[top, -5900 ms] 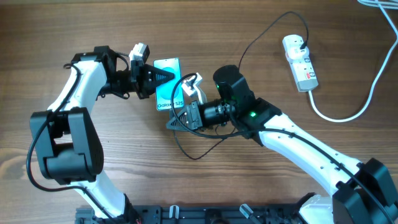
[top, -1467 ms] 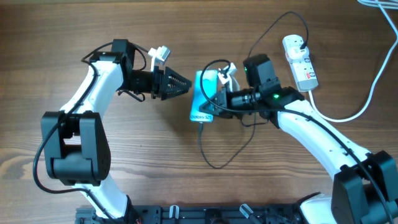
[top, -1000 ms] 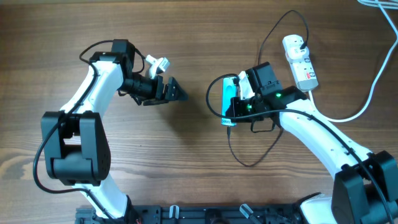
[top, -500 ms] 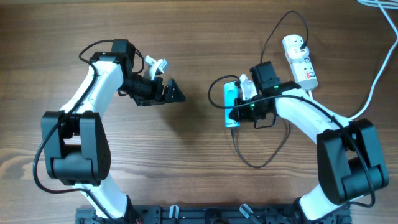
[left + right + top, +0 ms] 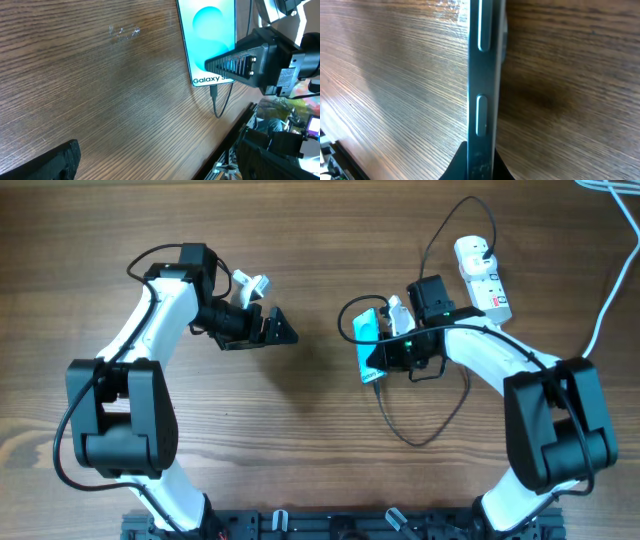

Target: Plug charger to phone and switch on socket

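Holding phone (image 5: 368, 330) up on edge, right gripper (image 5: 383, 348) clamped on it, near socket (image 5: 482, 280), on side toward left arm. Phone has come across table toward socket; in last moments only slight tilt, travel looks finished. Left gripper (image 5: 278, 330) jaws wide apart, empty, backed off well away from socket. Charger (image 5: 214, 95) tip looks seated in phone's bottom end, cable trailing below. Judgement: plugging done; socket not yet switched on, and right gripper must first let phone go.

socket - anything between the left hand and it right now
Yes: the phone, gripped in the right hand, and the right arm behind it sit directly between the open left hand and the socket.
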Robot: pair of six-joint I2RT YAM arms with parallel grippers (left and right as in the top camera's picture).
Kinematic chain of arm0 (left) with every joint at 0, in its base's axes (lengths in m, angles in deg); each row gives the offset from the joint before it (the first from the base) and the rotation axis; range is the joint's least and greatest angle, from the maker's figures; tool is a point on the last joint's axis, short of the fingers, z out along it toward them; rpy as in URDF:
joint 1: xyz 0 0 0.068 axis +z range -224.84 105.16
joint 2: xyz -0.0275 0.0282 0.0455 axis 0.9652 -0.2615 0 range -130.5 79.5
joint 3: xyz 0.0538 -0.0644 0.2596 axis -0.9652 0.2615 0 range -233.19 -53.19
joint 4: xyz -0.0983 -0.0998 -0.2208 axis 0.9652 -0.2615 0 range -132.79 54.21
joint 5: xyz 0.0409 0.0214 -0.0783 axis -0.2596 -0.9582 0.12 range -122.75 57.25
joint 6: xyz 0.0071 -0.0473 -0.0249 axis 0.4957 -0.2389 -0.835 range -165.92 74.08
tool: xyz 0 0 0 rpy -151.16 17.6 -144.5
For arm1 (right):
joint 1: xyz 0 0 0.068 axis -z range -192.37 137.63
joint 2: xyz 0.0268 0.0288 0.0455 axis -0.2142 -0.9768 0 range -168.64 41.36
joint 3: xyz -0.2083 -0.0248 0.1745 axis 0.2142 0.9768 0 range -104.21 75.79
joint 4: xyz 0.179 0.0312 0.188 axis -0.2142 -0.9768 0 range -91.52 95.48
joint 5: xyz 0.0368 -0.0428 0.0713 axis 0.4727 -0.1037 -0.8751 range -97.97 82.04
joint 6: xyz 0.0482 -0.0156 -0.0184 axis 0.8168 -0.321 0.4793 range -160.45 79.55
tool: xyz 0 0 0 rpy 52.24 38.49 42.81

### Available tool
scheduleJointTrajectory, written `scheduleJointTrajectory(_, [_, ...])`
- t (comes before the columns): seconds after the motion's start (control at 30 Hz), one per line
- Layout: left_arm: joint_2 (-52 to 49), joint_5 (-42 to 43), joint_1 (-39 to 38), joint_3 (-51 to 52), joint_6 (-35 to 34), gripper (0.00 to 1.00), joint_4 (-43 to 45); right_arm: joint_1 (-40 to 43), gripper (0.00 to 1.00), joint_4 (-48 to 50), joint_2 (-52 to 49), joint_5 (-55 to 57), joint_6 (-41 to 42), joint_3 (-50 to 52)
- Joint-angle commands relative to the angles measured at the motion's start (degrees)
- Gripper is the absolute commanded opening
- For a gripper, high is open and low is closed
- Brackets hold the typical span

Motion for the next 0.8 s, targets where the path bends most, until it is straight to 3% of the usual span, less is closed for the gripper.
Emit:
scheduleJointTrajectory(0.0, [-0.63,-0.35,0.17,0.22,0.48,1.00,0.15,0.17,0.07,0.44,-2.80,2.43,-1.29,-0.09])
scheduleJointTrajectory(0.1, [-0.63,-0.35,0.17,0.22,0.48,1.00,0.15,0.17,0.17,0.50,-2.80,2.43,-1.27,-0.09])
scheduleJointTrajectory(0.3, [-0.63,-0.35,0.17,0.22,0.48,1.00,0.15,0.17,0.19,0.50,-2.80,2.45,-1.16,-0.09])
scheduleJointTrajectory(0.53, [-0.63,-0.35,0.17,0.24,0.48,1.00,0.15,0.17,0.35,0.66,-2.80,2.49,-1.16,-0.09])
scheduleJointTrajectory(0.77, [-0.63,-0.35,0.17,0.22,0.48,1.00,0.15,0.17,0.40,0.63,-2.80,2.49,-1.16,-0.09])
